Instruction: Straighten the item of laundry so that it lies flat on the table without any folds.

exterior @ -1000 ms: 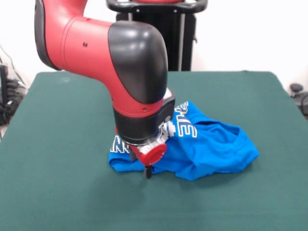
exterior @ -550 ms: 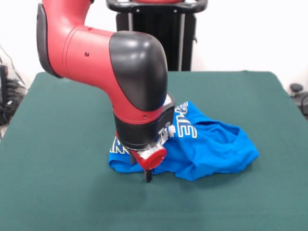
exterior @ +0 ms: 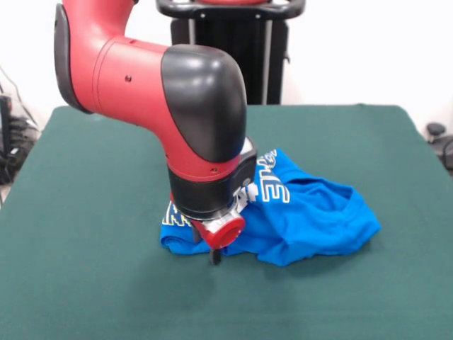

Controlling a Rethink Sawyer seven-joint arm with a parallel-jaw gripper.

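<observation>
Hanging low, the end effector (exterior: 215, 256) touched the crumpled blue shirt's (exterior: 311, 219) near edge on the green bench (exterior: 85, 212); I could not tell its grip.

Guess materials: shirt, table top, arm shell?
Shirt: soft knit fabric, likely cotton jersey, matte; it bunches in limp rounded folds, with white printed lettering on it.
Table top: dark green felt-like cloth, matte, with no glare.
Arm shell: smooth moulded plastic or painted metal, red and black, semi-gloss; soft highlights on the curves. Cannot tell which.
</observation>
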